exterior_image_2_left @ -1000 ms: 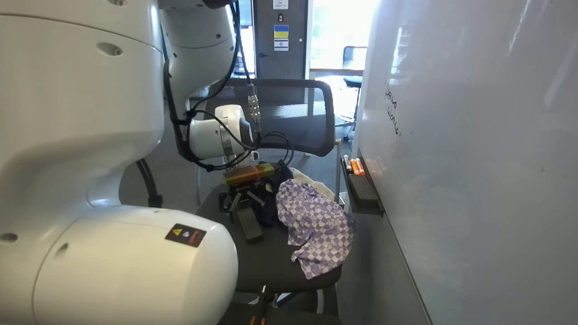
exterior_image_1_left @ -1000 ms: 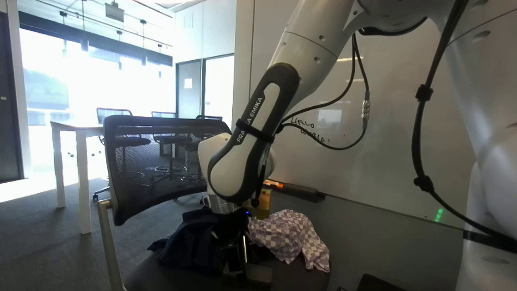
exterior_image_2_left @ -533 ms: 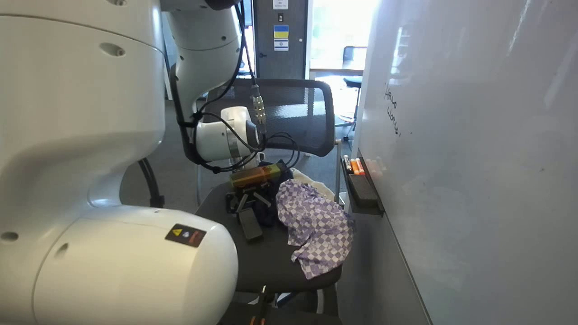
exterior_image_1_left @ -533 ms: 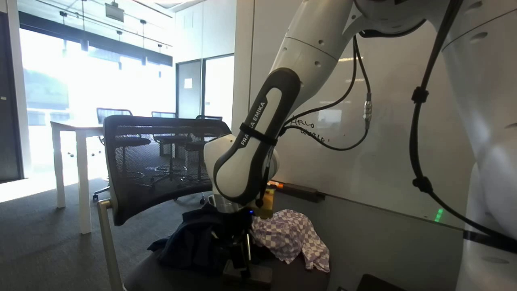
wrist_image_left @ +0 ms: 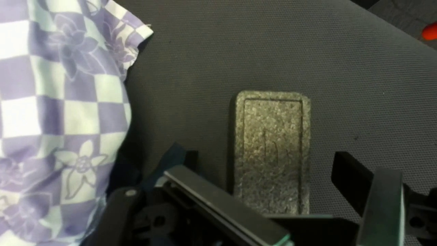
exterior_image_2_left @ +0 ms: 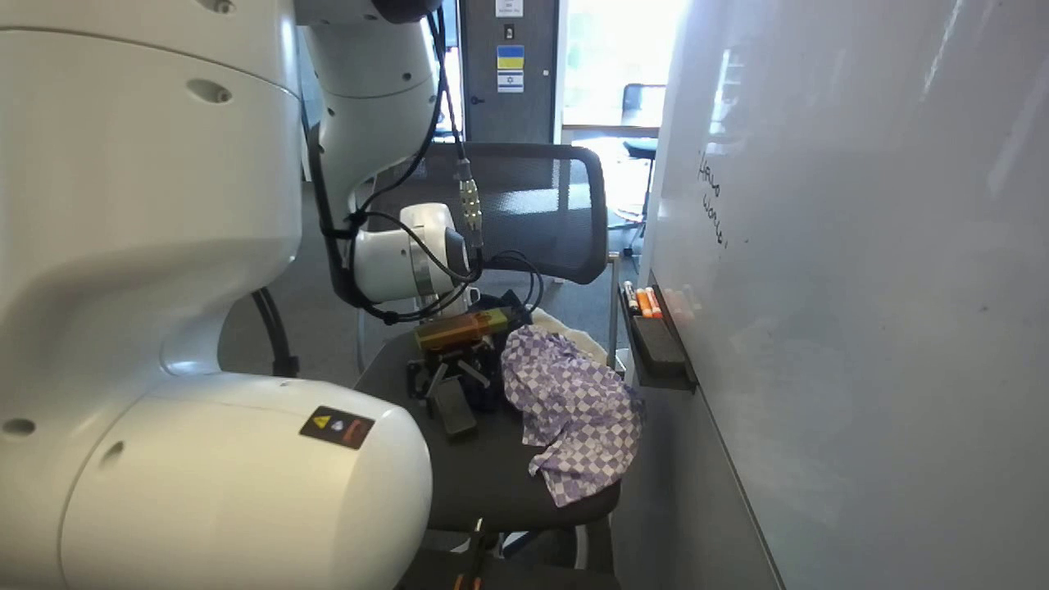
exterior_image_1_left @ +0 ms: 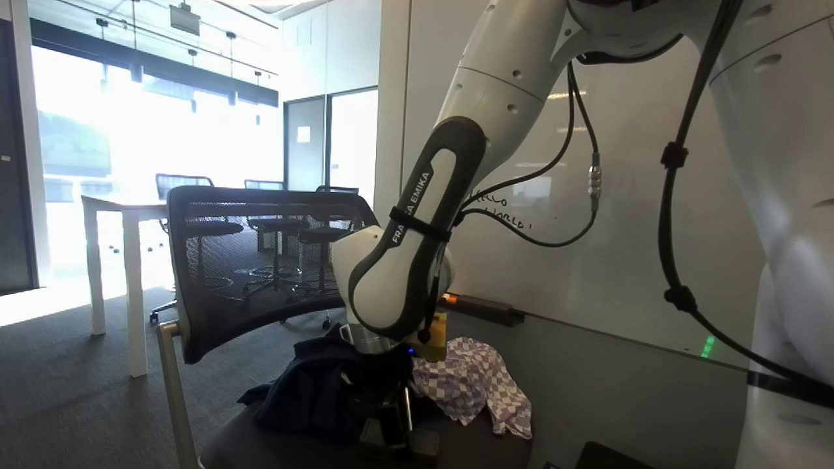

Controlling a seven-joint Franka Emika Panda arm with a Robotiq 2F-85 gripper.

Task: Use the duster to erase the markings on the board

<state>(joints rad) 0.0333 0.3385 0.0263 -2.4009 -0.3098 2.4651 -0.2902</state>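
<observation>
Step in hand, as judged: approach for the pick-up, ahead of any wiping. The gripper (wrist_image_left: pixel 269 177) points down over the chair seat (wrist_image_left: pixel 191 68), its fingers (wrist_image_left: pixel 380 205) well apart and nothing clasped. The duster (wrist_image_left: pixel 271 147) lies flat on the seat just ahead of the gripper, long axis running away from it; in the wrist view its near end is partly hidden by the gripper. No contact can be made out; finger height against the duster's sides cannot be told. A checked cloth (wrist_image_left: pixel 82 112) lies bunched beside the gripper, apart from the duster. The board (exterior_image_2_left: pixel 869 328) stands off to the gripper's side, past the cloth; handwritten markings (exterior_image_2_left: pixel 711 209) show on it in both exterior views, so erasing remains to be done. Note: a second dark block (exterior_image_2_left: pixel 658 342), eraser-like, sits on the tray (exterior_image_2_left: pixel 665 383) at the board's lower edge, well apart from the gripper; the one ahead of the gripper is taken as target. Next move should call for centring the fingers astride the long sides, going forward enough for a mid-length hold, stopping short of pressing the seat, then closing. Risk: a grip on the near end alone may let the duster pivot against the board.
</observation>
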